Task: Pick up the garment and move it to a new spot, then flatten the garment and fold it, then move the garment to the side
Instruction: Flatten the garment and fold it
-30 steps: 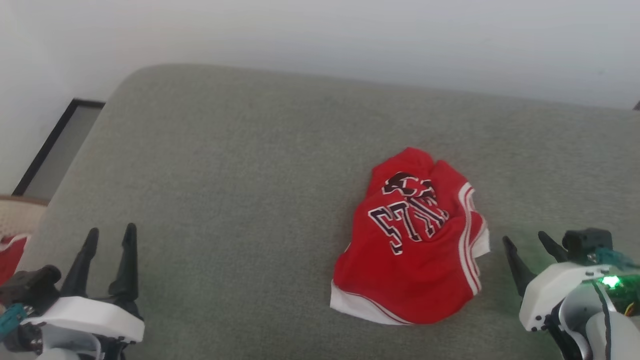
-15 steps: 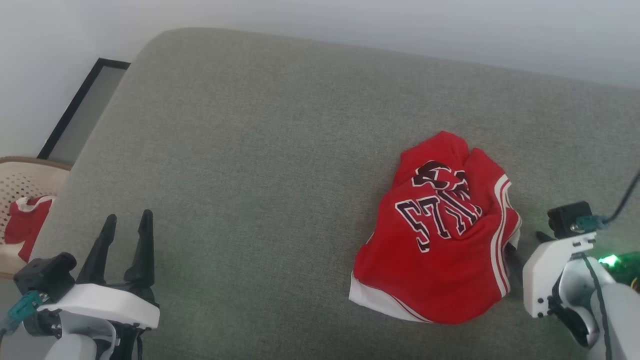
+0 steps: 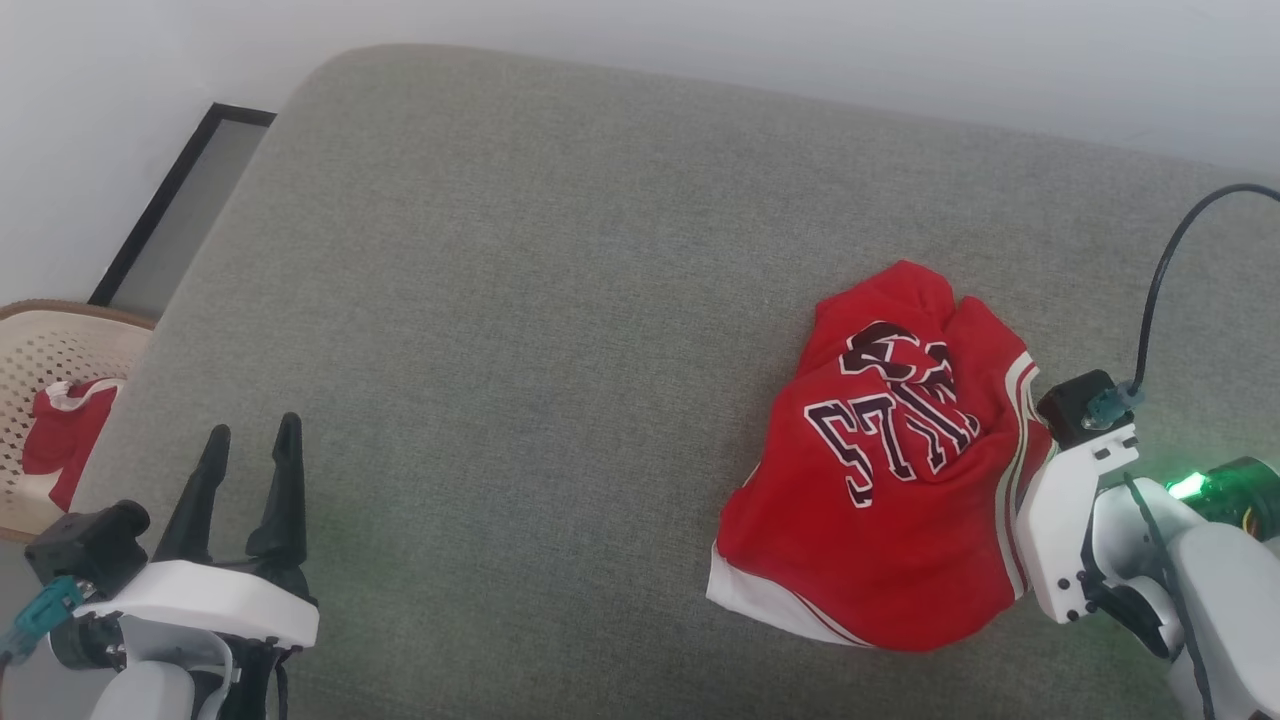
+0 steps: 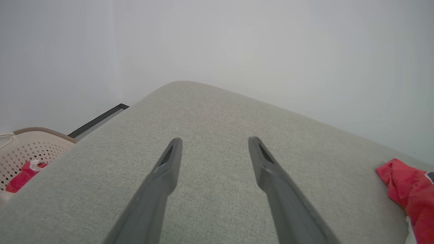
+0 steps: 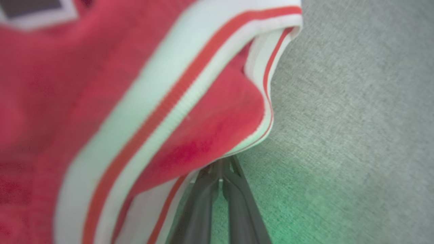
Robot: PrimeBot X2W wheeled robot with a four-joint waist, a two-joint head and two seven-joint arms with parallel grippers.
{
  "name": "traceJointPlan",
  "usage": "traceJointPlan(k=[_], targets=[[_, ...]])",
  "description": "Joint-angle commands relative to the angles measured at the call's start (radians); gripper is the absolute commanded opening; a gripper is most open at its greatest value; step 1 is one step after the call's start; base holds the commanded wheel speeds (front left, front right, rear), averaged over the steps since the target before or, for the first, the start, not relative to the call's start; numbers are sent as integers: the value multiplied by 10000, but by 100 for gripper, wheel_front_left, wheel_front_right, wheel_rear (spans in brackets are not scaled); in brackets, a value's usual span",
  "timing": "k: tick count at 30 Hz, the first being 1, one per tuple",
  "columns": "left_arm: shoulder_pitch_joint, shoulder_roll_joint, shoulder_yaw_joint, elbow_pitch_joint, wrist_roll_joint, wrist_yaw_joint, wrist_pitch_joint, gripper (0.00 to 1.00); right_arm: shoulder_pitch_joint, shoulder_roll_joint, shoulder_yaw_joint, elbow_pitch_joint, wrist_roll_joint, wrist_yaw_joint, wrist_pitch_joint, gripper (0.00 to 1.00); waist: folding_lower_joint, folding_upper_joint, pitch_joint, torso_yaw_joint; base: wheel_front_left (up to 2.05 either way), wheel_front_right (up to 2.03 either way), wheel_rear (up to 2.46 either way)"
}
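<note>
Grey woven cushion (image 3: 520, 300) fills the scene, with a plain pale wall (image 3: 700, 40) behind it. The right gripper (image 5: 222, 171) has its two dark fingers pressed together, and their tips disappear under the striped edge of the garment (image 3: 880, 500). Whether any cloth is caught between them cannot be told. That hem has white trim with thin red lines and curls up just above the fingertips in the right wrist view. The one garment on the cushion lies crumpled in a heap on the robot's right side. It is red, with dark white-outlined lettering on top and a white band along its near edge. One black cable (image 3: 1160, 270) arcs up from the right wrist, and one green light (image 3: 1185, 487) glows beside it.

The left gripper (image 3: 252, 430) has its two fingers spread apart with nothing between them. It sits over bare cushion at the near left, well apart from the garment. Beyond the cushion's left edge stands one pale perforated basket (image 3: 40, 345) with one more red cloth (image 3: 65, 435) inside. One dark-framed panel (image 3: 170, 210) lies along the foot of the wall.
</note>
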Motion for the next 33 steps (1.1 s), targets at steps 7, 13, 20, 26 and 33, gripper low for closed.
traceJointPlan(k=[7, 13, 20, 26, 33], targets=[[-43, -37, 245, 89, 140, -94, -46, 100, 328, -398, -651, -383, -250, -5, 561, 0, 0, 0, -170, -194, 0, 0, 0], [4, 51, 358, 20, 243, -135, -46, 100, 101, -747, -2073, -1235, -304, 2, 661, 0, 0, 0, -339, -412, 0, 0, 0], [89, 139, 308, 114, 289, -170, -46, 100, 548, -1471, -3775, -1426, -510, 5, 1058, 0, 0, 0, -592, -611, 0, 0, 0], [72, 201, 158, 215, 280, -190, -46, 100, 1205, -1291, -4820, -882, -529, 5, 1137, 0, 0, 0, -725, -661, 0, 0, 0], [-20, 304, -142, 371, 178, -194, -34, 100, 1484, -481, -4940, 203, -271, 5, 942, 0, 0, 0, -812, -724, 0, 0, 0]])
